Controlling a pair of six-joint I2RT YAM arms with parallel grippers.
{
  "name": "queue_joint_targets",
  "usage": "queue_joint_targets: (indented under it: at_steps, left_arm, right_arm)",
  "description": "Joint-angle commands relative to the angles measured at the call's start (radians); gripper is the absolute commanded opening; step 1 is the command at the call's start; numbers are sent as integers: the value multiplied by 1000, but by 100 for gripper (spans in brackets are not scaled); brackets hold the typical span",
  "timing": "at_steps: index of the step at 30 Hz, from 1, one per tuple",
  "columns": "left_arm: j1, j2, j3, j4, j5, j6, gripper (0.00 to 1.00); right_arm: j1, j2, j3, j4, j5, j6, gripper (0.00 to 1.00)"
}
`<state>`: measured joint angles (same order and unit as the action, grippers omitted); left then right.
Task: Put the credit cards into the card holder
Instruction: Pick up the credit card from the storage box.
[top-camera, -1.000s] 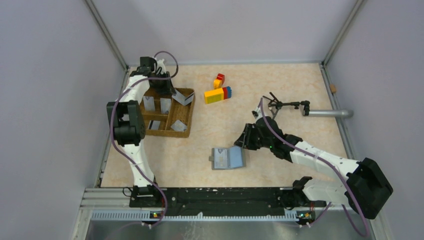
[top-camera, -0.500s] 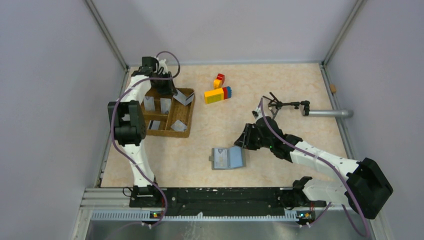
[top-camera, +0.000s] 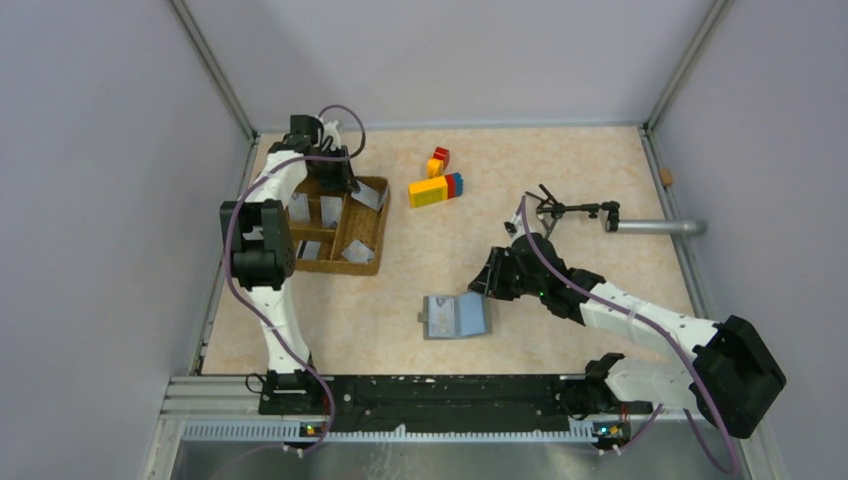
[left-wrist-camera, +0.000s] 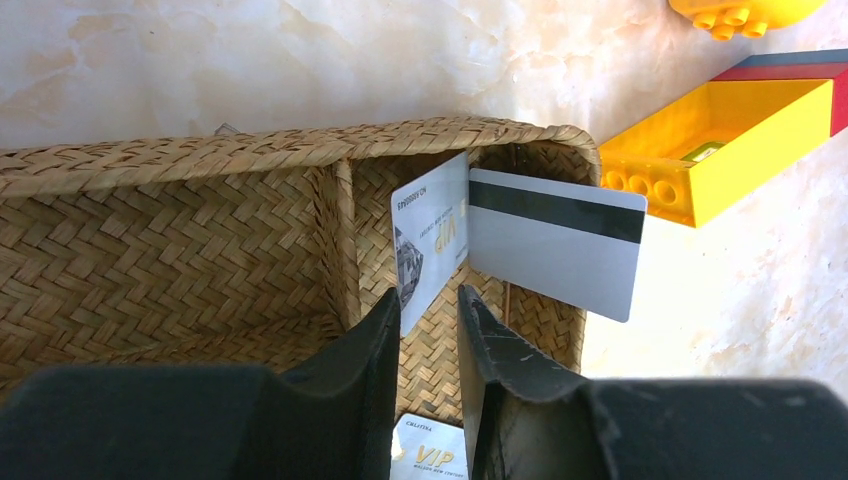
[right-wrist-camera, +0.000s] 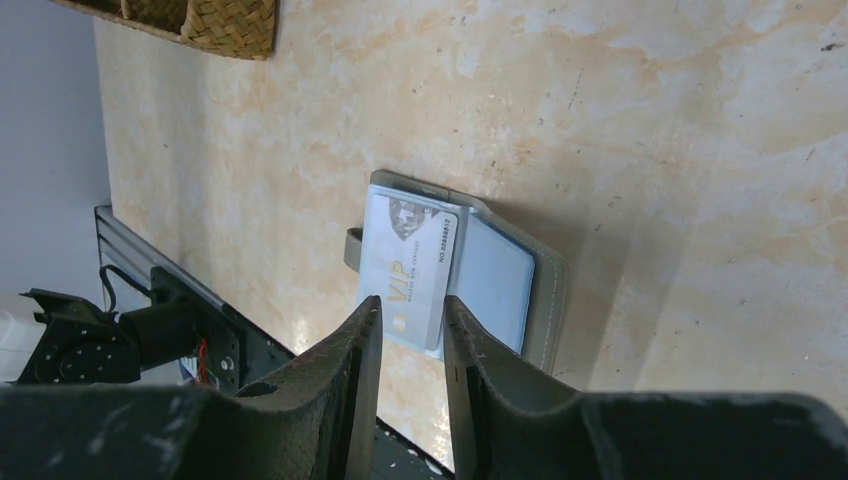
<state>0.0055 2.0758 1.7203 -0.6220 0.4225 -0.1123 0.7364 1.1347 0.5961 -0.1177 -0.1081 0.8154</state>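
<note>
The card holder (top-camera: 456, 316) lies open on the table, grey with blue-grey inner panels (right-wrist-camera: 495, 280). One silver VIP credit card (right-wrist-camera: 410, 265) lies on its left panel. My right gripper (right-wrist-camera: 411, 305) hovers just above its right edge (top-camera: 483, 283), open and holding nothing. Over the back right compartment of the brown wicker tray (top-camera: 380, 238) is my left gripper (top-camera: 340, 180). It is open (left-wrist-camera: 428, 300) with nothing in its jaws. A VIP card (left-wrist-camera: 430, 240) and a dark-striped card (left-wrist-camera: 555, 255) lean there. Another card (left-wrist-camera: 435, 455) lies below.
More cards (top-camera: 330, 210) stand in the tray's other compartments. Coloured toy bricks (top-camera: 436, 188) sit right of the tray, the yellow one (left-wrist-camera: 740, 140) close to its corner. A black clamp (top-camera: 565, 210) on a grey tube (top-camera: 655, 227) lies at the right.
My left arm has shifted slightly to the right over the tray's back corner. The right arm and the card holder have not moved.
</note>
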Motion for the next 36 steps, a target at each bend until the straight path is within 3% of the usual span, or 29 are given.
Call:
queue_joint_targets:
  at_steps: [1,28,36]
  left_arm:
    - [-1,9,31,21,22,-14,29]
    - [-61,34,21,44,38,-54,27]
    - [-93,49,24,38,-27,-79,20]
  right_arm:
    - [-11,-6,-8,33,-3,7,28]
    - [-10,-6,-15,38,-2,11,28]
    - [-10,-5,-15,38,-2,11,28]
